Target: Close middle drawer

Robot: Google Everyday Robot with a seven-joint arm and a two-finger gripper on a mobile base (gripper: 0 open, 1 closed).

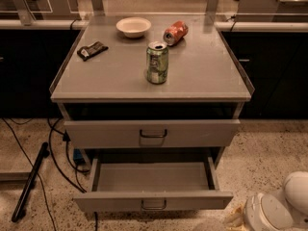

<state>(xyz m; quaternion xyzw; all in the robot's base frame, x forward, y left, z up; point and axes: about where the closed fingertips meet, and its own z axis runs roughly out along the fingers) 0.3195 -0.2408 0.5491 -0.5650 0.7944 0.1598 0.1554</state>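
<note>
The middle drawer (153,200) is pulled well out of the grey cabinet and its tray looks empty. Its low flat front panel carries a small metal loop handle (154,205). Above it is the taller-fronted grey drawer (152,133) with a larger handle. The lowest drawer is out of view below the frame. My gripper (235,217) sits at the bottom right, just right of the open drawer's front corner. Only its yellowish tip and the white wrist (267,213) show.
On the cabinet top (202,76) stand a green can (157,62), a tipped red can (175,32), a white bowl (134,26) and a dark snack packet (92,50). Black cables (57,158) and a dark pole (30,181) lie on the speckled floor at left.
</note>
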